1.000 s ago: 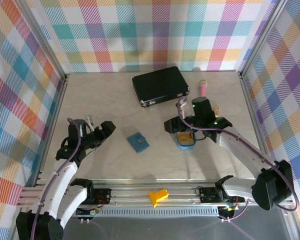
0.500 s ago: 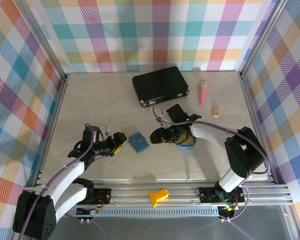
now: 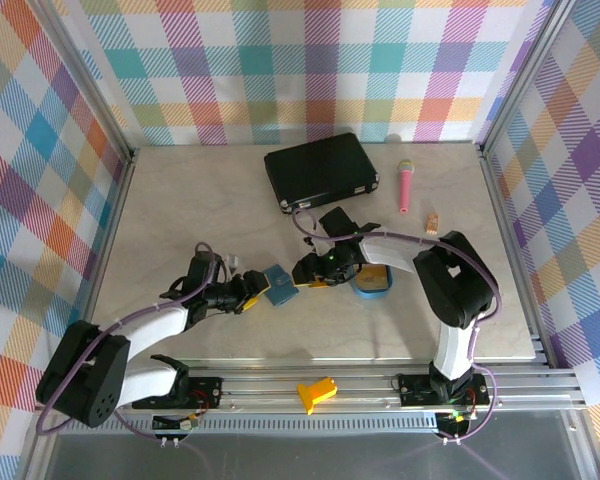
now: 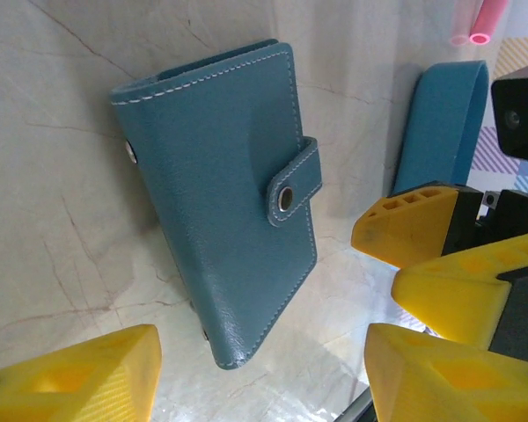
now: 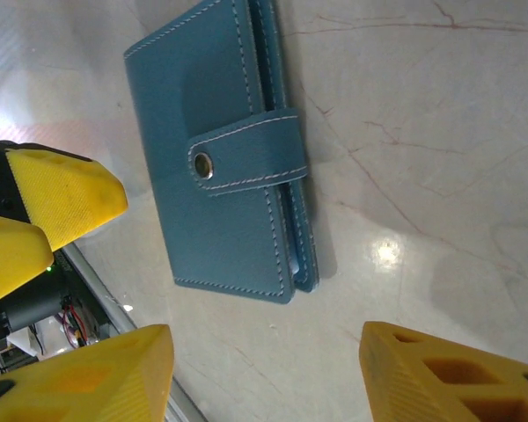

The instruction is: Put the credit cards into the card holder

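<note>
Both spread: left end effector, right end effector flanking card holder.

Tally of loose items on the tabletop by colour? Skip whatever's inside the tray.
Blue: 2 (card holder, oval tray)
Black: 1 (case)
Pink: 1 (stick)
Tan: 1 (small block)
Total: 5

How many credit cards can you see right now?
1: an orange card lying in the blue tray, right of the card holder. Others may lie hidden beneath it.
</note>
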